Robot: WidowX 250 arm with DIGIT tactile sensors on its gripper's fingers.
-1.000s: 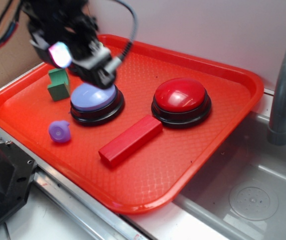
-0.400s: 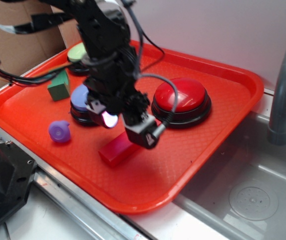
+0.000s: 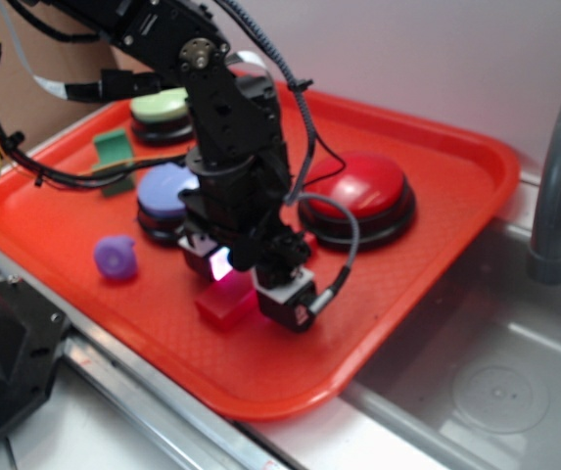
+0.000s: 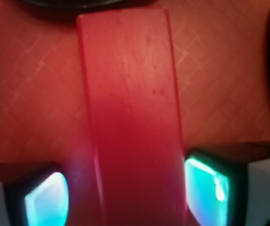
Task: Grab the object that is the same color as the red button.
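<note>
The object, a long red block (image 3: 224,305), lies on the tray in front of the red button (image 3: 363,192), a glossy red dome on a black base. Only its near end shows in the exterior view, because the arm covers the rest. My gripper (image 3: 248,284) is down over the block. In the wrist view the block (image 4: 130,113) runs lengthwise between my gripper's (image 4: 130,193) two glowing pads. The right pad (image 4: 209,187) is at the block's edge, while the left pad (image 4: 45,200) stands a little off it. The jaws are open, straddling the block.
The red tray (image 3: 437,147) also holds a lilac dome button (image 3: 161,189), a green dome button (image 3: 158,104), a green block (image 3: 114,147) and a small purple piece (image 3: 116,258). A steel sink (image 3: 495,392) with a grey faucet (image 3: 560,176) lies to the right.
The arm came down over the red block until its fingers sit on either side of the block.
</note>
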